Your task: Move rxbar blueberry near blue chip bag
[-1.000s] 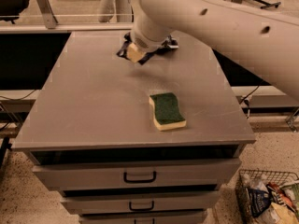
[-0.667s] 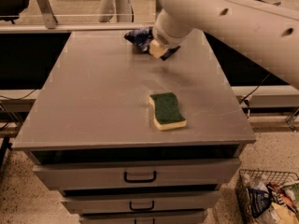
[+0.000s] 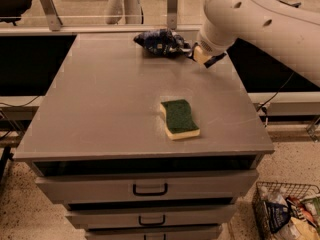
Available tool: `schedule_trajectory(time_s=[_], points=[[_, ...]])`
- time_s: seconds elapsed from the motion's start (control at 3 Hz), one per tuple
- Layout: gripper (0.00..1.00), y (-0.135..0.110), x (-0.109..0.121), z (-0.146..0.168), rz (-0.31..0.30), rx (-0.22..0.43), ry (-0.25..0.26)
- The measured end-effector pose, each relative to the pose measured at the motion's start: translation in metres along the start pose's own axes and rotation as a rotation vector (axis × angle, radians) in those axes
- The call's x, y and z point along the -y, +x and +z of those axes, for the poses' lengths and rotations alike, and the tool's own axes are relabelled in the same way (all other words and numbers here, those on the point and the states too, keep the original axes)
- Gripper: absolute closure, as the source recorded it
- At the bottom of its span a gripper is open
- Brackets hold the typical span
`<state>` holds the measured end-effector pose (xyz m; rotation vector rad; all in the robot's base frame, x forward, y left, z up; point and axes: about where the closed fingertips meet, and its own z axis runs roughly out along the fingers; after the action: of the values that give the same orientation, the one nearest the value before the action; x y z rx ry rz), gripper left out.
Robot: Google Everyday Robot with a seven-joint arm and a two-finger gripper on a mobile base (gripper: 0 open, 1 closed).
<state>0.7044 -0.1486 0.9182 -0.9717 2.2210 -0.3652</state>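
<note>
Down at the bottom right, nearest to us, we've got a wire basket [image 3: 260, 204] on the speckled floor, stuffed with snack packets. Next to it is the front of the grey desk [image 3: 100, 109], with stacked drawers [image 3: 90, 189] and dark handles down the middle.

Up onto the desk top, and the first thing we meet is a sponge [image 3: 179, 119], green face up over a yellow base. It lies flat, right of centre and towards the front edge, well apart from everything else.

Further back, the bare grey surface runs on to the far edge, and that's where it's busy. The blue chip bag [image 3: 159, 41] sits there, crumpled and glossy, a little right of the middle. Just beside it on the right is the gripper [image 3: 201, 55], hanging low over the desk at the end of the thick white arm [image 3: 260, 24], which sweeps in from the upper right.

The gripper is clamped on the rxbar blueberry [image 3: 218, 59], and we can see the dark flat wrapper poking out on either side of the tan tip. The bar's left end is right up against the bag. We cannot tell whether the two touch, but the bar is held up off the desk.

Behind all that is a low rail with two metal posts [image 3: 172, 6].
</note>
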Motion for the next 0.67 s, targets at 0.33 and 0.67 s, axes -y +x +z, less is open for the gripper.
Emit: schedule_trajectory(time_s=[0.33, 0.67], points=[[1.0, 0.024, 0.014, 0.007, 0.035, -0.037, 0.019], [1.0, 0.03, 0.017, 0.023, 0.042, -0.042, 0.004]])
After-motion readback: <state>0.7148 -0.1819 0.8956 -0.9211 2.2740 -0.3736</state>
